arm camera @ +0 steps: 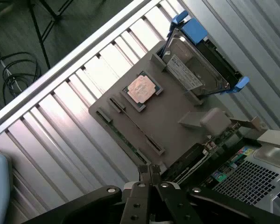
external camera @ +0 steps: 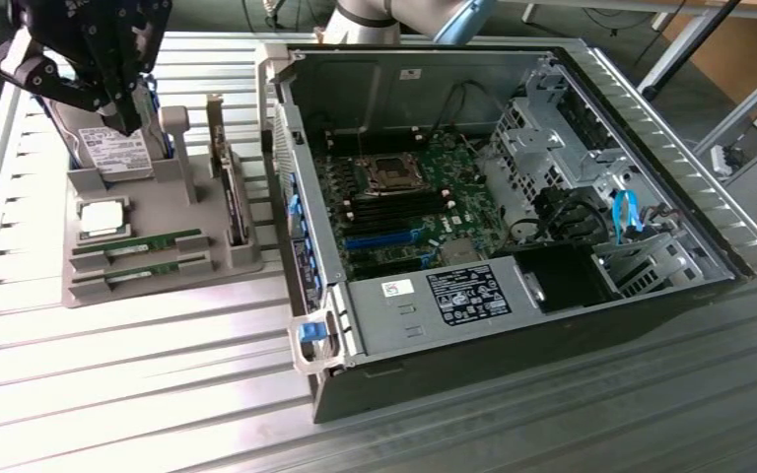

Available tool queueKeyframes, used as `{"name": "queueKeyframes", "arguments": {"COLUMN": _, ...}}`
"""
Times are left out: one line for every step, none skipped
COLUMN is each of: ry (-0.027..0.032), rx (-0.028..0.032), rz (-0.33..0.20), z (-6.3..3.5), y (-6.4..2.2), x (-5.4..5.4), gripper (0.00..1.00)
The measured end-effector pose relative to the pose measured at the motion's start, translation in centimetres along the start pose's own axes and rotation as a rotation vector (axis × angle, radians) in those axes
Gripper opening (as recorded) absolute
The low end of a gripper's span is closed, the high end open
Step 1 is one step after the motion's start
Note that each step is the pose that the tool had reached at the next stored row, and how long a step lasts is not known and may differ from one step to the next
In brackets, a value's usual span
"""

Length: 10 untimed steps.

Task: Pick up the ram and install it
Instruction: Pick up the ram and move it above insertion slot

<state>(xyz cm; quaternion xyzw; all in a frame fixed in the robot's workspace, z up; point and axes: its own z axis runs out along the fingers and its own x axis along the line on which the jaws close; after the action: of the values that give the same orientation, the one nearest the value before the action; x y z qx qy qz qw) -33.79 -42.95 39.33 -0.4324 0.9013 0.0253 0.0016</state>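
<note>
Claw (external camera: pixel 126 120) hangs above the grey holder (external camera: pixel 155 296), over the end where the hard drive (external camera: pixel 109 150) stands. Its fingers are pressed together with nothing between them. In the wrist view the claw (arm camera: pixel 149 170) shows the same: tips touching, empty.

The ram (external camera: pixel 135 244) sits on edge in a slot at the holder's opposite end, past the processor (external camera: pixel 100 217). A second ram stick (external camera: pixel 142 269) sits in the slot just beside it, at the holder's outer edge. Both are seated and untouched. The open computer case (external camera: pixel 733 261) lies beside the holder on the slatted table (external camera: pixel 115 384).

Risks, as I judge them:
- A closed claw brought down on the ram would strike its top edge rather than straddle it, and could chip the board or shove the holder.
- The two sticks stand close together. A finger could wedge between them or drag the neighbour up.
- The stick is thin and flat. An off-centre pinch would probably let it tilt, and then it would meet the motherboard (external camera: pixel 405 192) socket crooked.
- An upright card (external camera: pixel 230 197) stands on the holder's case side, and the case wall is next to that. Either could be clipped on the way across.

Hard to make out:
- The sticks' faces show only in part; the rest is hidden by the slots.
- In the wrist view the ram (arm camera: pixel 133 125) reads as a thin dark line.
- The memory sockets on the motherboard are dark; free sockets and latch positions cannot be told.
- The upper claw is cut off in the exterior view.
</note>
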Motion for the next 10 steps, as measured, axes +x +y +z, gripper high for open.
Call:
{"name": "queueKeyframes", "arguments": {"ry": 0.0009, "rx": -0.0005, "rz": -0.020, "z": 0.00, "y": 0.00, "x": 0.00, "gripper": 0.09}}
{"name": "queueKeyframes", "arguments": {"ry": 0.0019, "rx": -0.0010, "rz": -0.040, "z": 0.00, "y": 0.00, "x": 0.00, "gripper": 0.09}}
{"name": "queueKeyframes", "arguments": {"ry": 0.0023, "rx": -0.0013, "rz": -0.052, "z": 0.00, "y": 0.00, "x": 0.00, "gripper": 0.09}}
{"name": "queueKeyframes", "arguments": {"ry": 0.0028, "rx": -0.0016, "rz": -0.062, "z": 0.00, "y": 0.00, "x": 0.00, "gripper": 0.09}}
{"name": "queueKeyframes", "arguments": {"ry": 0.0032, "rx": -0.0018, "rz": -0.072, "z": 0.00, "y": 0.00, "x": 0.00, "gripper": 0.09}}
{"name": "queueKeyframes", "arguments": {"ry": 0.0037, "rx": -0.0021, "rz": -0.083, "z": 0.00, "y": 0.00, "x": 0.00, "gripper": 0.09}}
{"name": "queueKeyframes", "arguments": {"ry": 0.0042, "rx": -0.0023, "rz": -0.094, "z": 0.00, "y": 0.00, "x": 0.00, "gripper": 0.09}}
{"name": "queueKeyframes", "arguments": {"ry": 0.0047, "rx": -0.0026, "rz": -0.105, "z": 0.00, "y": 0.00, "x": 0.00, "gripper": 0.09}}
{"name": "queueKeyframes", "arguments": {"ry": 0.0052, "rx": -0.0029, "rz": -0.117, "z": 0.00, "y": 0.00, "x": 0.00, "gripper": 0.09}}
{"name": "queueKeyframes", "arguments": {"ry": 0.0056, "rx": -0.0031, "rz": -0.128, "z": 0.00, "y": 0.00, "x": 0.00, "gripper": 0.09}}
